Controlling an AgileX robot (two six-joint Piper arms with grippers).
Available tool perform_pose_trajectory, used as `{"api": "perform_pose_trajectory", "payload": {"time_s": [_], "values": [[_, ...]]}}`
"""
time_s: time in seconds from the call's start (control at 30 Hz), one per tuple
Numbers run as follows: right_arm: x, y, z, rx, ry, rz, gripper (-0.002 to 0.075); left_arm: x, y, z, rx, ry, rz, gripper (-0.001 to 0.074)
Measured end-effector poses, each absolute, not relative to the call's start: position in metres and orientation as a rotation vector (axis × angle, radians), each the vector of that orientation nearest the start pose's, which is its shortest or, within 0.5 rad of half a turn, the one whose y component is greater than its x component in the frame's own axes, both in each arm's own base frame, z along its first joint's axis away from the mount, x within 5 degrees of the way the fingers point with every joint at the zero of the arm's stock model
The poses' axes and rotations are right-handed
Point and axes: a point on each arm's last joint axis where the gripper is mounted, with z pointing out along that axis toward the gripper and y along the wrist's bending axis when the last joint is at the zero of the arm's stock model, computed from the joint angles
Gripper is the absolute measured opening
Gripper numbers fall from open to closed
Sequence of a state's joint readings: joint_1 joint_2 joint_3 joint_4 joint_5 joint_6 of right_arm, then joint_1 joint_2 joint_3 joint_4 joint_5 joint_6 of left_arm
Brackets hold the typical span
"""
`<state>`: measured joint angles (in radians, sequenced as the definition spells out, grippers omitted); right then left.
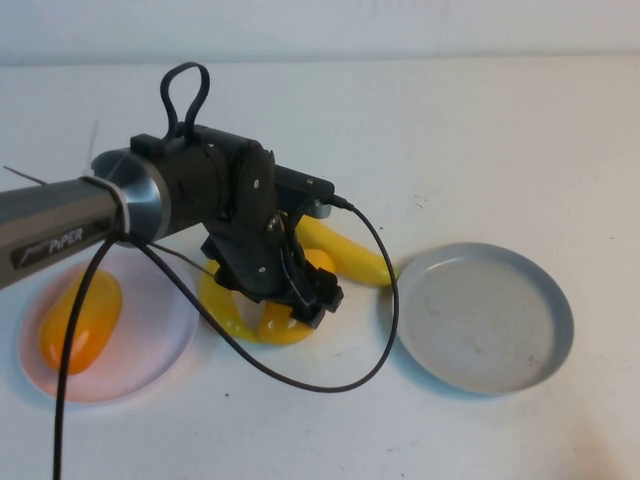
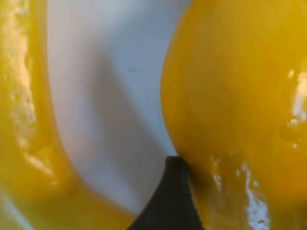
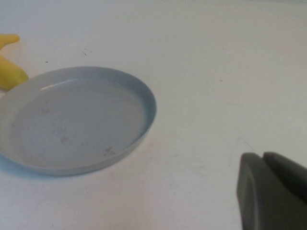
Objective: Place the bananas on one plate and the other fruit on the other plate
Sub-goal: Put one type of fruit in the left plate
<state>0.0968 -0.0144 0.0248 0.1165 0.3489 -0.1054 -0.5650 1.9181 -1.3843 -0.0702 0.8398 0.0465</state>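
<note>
My left gripper (image 1: 305, 295) is low over the fruit in the middle of the table. In the left wrist view one black fingertip (image 2: 171, 196) presses the side of a plump orange-yellow mango (image 2: 240, 96), which fills the space between the jaws. That mango (image 1: 321, 262) is mostly hidden under the gripper. One banana (image 1: 350, 252) lies toward the grey-blue plate (image 1: 485, 318). The other banana (image 1: 232, 312) curves beside the gripper and also shows in the left wrist view (image 2: 24, 120). A second mango (image 1: 80, 320) lies on the pink plate (image 1: 160, 335). My right gripper (image 3: 263, 155) is shut and empty over bare table beside the grey plate (image 3: 76, 120).
The left arm's black cable (image 1: 385, 330) loops over the table between the fruit and the grey plate. A banana tip (image 3: 9, 72) shows beyond the grey plate in the right wrist view. The rest is white tabletop.
</note>
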Motion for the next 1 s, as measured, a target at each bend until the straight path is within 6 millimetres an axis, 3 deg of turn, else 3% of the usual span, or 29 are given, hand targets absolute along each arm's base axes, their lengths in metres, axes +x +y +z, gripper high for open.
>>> {"api": "perform_pose_trajectory", "payload": {"time_s": [0.23,0.57,0.67,0.83,1.0], "values": [[0.052,0.009,0.174,-0.113,1.838,0.107,-0.0017,0.332,-0.217,0.196,0.795,2.756,-0.208,0.0498],[0.052,0.009,0.174,-0.113,1.838,0.107,-0.0017,0.331,-0.219,0.198,0.777,2.775,-0.242,0.0498],[0.052,0.009,0.174,-0.113,1.838,0.107,-0.0017,0.331,-0.222,0.211,0.765,2.794,-0.284,0.0498],[0.052,0.009,0.174,-0.113,1.838,0.107,-0.0017,0.327,-0.225,0.249,0.739,2.753,-0.372,0.0498],[0.052,0.009,0.174,-0.113,1.838,0.107,-0.0017,0.319,-0.212,0.270,0.769,2.751,-0.267,0.0498]]}}
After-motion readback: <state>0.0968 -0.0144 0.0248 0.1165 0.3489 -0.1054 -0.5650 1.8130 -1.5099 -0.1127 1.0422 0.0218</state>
